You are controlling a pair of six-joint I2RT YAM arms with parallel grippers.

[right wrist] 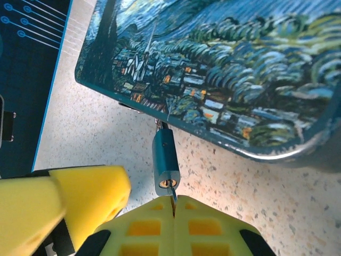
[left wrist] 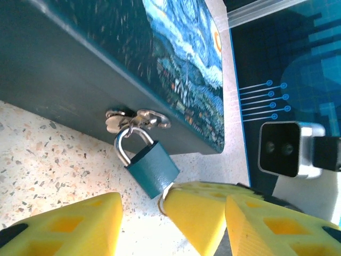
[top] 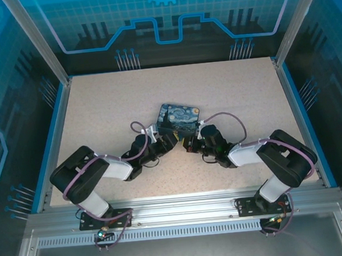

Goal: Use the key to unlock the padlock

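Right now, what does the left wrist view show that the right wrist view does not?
Left wrist alone: the shackle as a whole loop through the hasp. Right wrist alone: the keyhole, with the key entering it from the shut right gripper. Both: the teal padlock, the starry-night tin, the speckled table.

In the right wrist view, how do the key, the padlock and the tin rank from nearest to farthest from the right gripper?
1. The key, pinched in the right gripper.
2. The padlock, just beyond, on the key's tip.
3. The tin, farthest, across the top.
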